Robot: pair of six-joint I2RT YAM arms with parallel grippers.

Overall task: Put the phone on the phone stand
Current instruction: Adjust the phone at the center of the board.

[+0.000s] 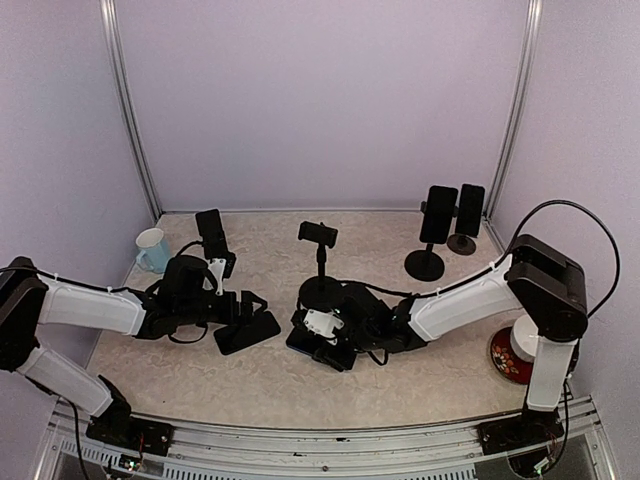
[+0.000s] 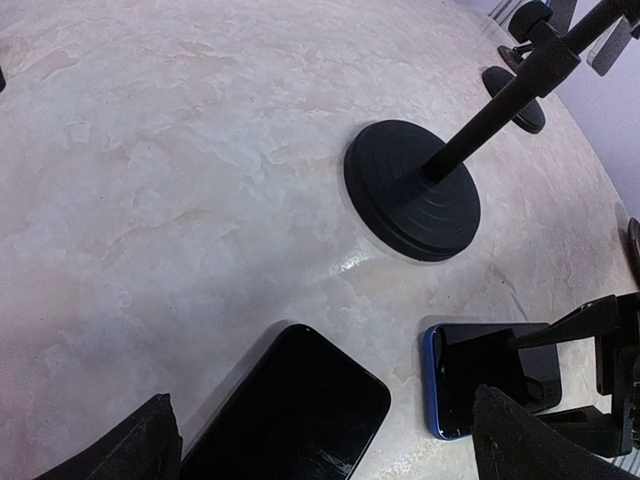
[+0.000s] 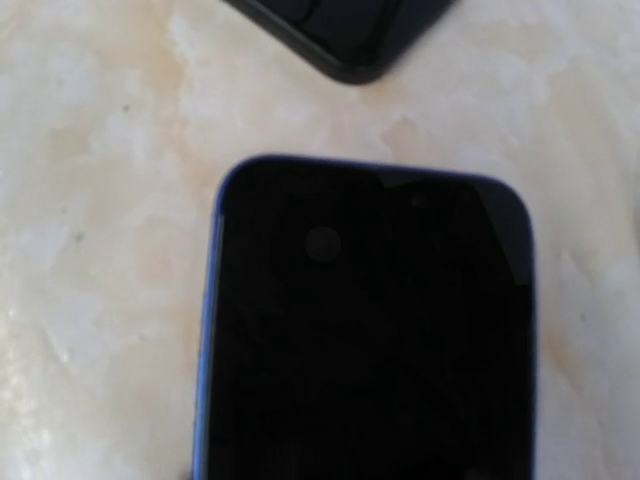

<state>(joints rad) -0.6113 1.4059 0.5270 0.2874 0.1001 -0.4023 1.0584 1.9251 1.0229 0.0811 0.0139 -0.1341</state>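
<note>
Right gripper (image 2: pixel 572 378) hangs right over the flat blue-edged black phone (image 3: pixel 370 330), half-open jaws straddling its width, can't tell if gripping; left gripper (image 1: pixel 248 308) gapes wide, holding nothing.

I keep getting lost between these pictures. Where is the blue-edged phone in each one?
Top external: blue-edged phone, low centre, partly covered.
Left wrist: bottom right.
Right wrist: fills the lower middle.
Shared landmark: the black phone lying beside it: bottom centre in the left wrist view, top edge in the right wrist view.
</note>
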